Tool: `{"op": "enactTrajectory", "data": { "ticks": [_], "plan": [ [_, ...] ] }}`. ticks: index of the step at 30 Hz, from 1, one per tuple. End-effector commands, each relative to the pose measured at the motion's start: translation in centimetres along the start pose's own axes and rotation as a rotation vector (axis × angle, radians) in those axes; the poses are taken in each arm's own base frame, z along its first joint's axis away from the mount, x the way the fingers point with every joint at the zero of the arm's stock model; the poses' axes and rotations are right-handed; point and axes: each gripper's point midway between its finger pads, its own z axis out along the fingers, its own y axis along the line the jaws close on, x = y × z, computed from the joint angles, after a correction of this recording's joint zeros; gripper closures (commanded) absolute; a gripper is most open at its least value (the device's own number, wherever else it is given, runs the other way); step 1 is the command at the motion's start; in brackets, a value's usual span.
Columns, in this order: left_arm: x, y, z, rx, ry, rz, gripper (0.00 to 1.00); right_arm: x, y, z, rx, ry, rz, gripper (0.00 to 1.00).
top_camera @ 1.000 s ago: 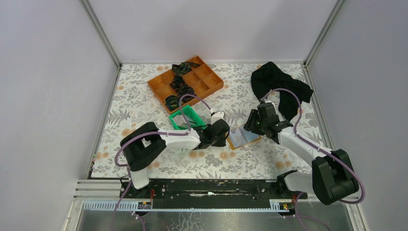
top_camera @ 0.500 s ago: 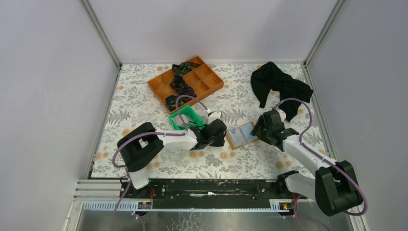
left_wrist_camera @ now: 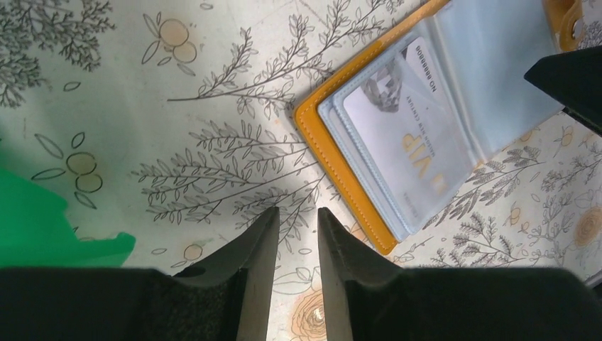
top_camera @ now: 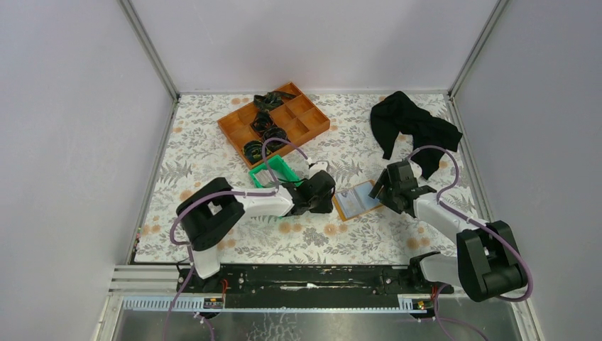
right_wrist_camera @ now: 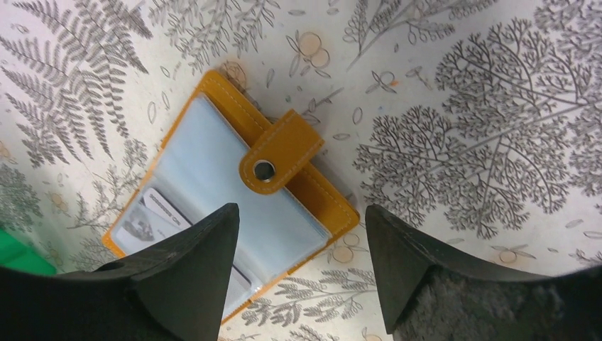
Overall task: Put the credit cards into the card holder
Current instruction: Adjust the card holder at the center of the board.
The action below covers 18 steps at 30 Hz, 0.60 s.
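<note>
Card holder (top_camera: 358,201) is lying flat and open on the desk (top_camera: 206,153), about mid-desk between the two arms, with its pale sleeves facing up and the snap tab (right_wrist_camera: 280,160) folded over one edge. One of the credit cards (left_wrist_camera: 408,138) sits in a sleeve, VIP print showing. The desk is covered in a whitish sheet with grey ferns and little orange flowers. Plain pale lilac-grey walls (top_camera: 71,142) box it in on three sides, with metal posts (top_camera: 149,50) in the back corners. An orange compartment tray (top_camera: 307,119) with black bits (top_camera: 264,122) sits toward the back, a green bin (top_camera: 282,168) is just in front of it, and a black cloth (top_camera: 412,128) is back right. Left end effector (left_wrist_camera: 297,213) is just beside the holder's corner, fingers barely parted, gripping nothing. Right end effector (right_wrist_camera: 299,213) hangs over the holder, spread wide, empty.
</note>
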Motion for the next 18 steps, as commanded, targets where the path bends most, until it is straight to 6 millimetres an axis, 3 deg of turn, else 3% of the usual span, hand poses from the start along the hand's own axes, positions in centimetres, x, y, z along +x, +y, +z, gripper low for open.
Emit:
{"op": "enactTrajectory", "data": {
  "ticks": [1,6,9,18],
  "plan": [
    [5.5,6.5,1.3,-0.204,0.197,0.054,0.65,0.9,-0.2,1.1,0.014,0.048,0.044,0.27],
    [5.6,6.7,1.7,-0.207,0.209,0.053,0.65,2.5,-0.3,1.9,-0.001,0.103,0.073,0.31],
    [5.7,7.0,1.9,-0.212,0.214,0.056,0.65,3.1,-0.1,2.1,-0.023,0.126,0.082,0.45],
    [6.3,7.6,2.5,-0.223,0.239,0.064,0.65,2.7,1.7,1.5,-0.114,0.130,0.061,0.60]
  ]
}}
